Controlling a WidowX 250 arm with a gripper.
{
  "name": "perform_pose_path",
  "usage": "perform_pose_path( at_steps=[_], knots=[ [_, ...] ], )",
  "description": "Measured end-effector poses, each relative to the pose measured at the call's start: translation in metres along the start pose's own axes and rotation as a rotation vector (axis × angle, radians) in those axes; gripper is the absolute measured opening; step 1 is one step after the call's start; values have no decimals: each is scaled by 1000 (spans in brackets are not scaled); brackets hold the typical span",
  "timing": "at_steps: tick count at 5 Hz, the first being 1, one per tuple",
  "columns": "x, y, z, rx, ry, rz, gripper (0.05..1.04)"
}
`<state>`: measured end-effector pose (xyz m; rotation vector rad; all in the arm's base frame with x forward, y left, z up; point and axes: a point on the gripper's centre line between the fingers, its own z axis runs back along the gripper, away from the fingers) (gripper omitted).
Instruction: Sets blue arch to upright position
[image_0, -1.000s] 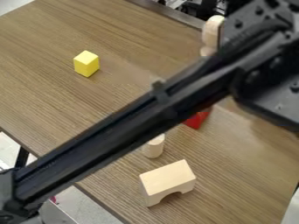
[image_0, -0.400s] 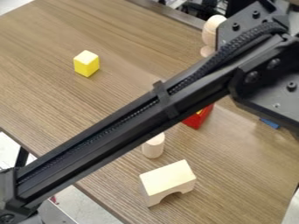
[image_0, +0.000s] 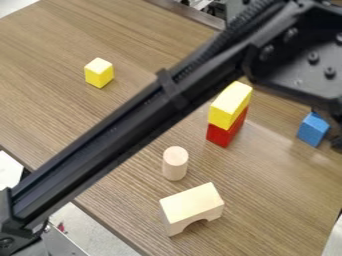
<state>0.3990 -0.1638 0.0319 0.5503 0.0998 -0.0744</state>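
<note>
Well, you have the blue block, presumably the arch (image_0: 312, 130), on the brown wooden table (image_0: 143, 212) near the right edge of the view, just beside a black part (image_0: 336, 142) that may belong to the claw. You can't tell how far the claw is open, or whether it has hold of anything. The cutout is not discernible, so you can't confirm the block is upright; judge the task as unsettled, with standing it up, or checking and releasing it, perhaps left. Compared with the earlier frames, the black arm (image_0: 137, 127) has shifted, uncovering more of the blue block and the yellow block (image_0: 229, 106) on the red block (image_0: 224, 136).
</note>
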Motion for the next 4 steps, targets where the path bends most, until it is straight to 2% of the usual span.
perform_pose_path(
  at_steps=[1,2,3,4],
  knots=[
    [-2,4,0,-127,10,6,993],
    [-2,30,4,-184,0,60,993],
    [-2,53,21,-216,-24,101,993],
    [-8,64,31,-287,-21,101,993]
  ],
)
